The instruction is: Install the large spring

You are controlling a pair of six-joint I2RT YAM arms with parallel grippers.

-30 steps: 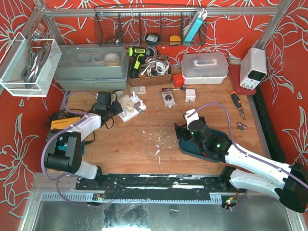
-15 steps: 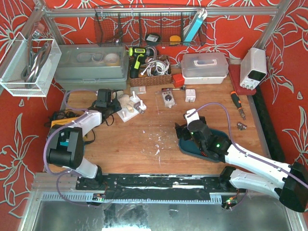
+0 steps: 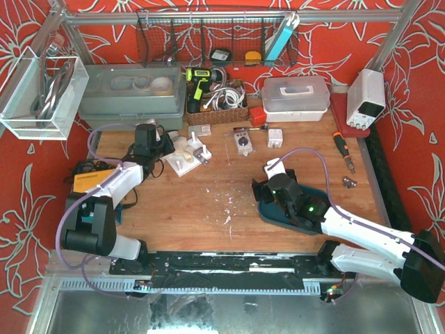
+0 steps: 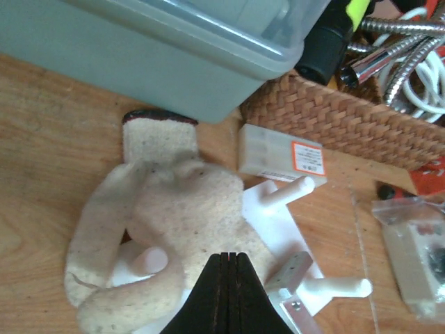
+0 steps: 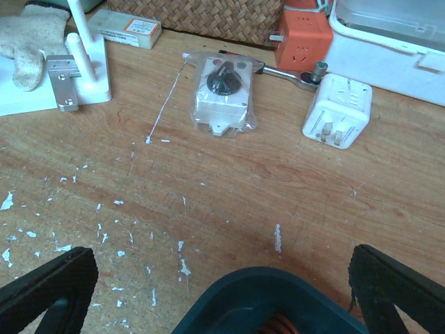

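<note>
- Left gripper (image 4: pixel 226 257): fingers pressed together on nothing, poised over a cotton glove (image 4: pixel 174 209) that drapes across the white peg fixture (image 4: pixel 281 226).
- Large spring (image 5: pixel 277 324): only a coppery sliver of coil shows, lying in the teal tray (image 5: pixel 240 289). It is probably light, with springy, rounded wire that could roll or squirt from the pads. Pinching across the coils at mid-body looks safest.
- Right gripper (image 5: pixel 219 278): fingers spread wide, straddling the tray above the spring.

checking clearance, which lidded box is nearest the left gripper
The grey-green tub at back left, just behind the left gripper; the white box sits far to the right.
</note>
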